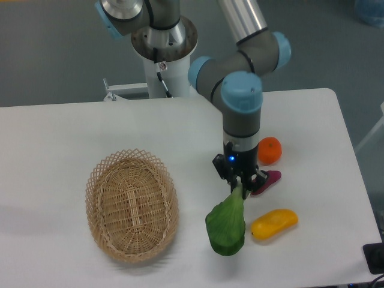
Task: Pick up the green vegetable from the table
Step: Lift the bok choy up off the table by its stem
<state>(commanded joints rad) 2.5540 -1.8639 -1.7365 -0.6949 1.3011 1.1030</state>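
Observation:
The green vegetable [227,227] is a broad glossy green leaf that narrows upward toward its stem end. My gripper [240,187] points down at a slight tilt and is shut on that narrow upper end. The leaf hangs below the fingers, over the white table [60,132], right of the basket. I cannot tell whether its lower tip still touches the tabletop. The pale stem is hidden between the fingers.
A woven wicker basket [132,205] stands at the left of the vegetable. A yellow mango-shaped piece [274,224] lies just right of it. A purple oblong piece [267,181] and an orange fruit [269,150] lie right of the gripper. The arm's base [163,54] is at the back.

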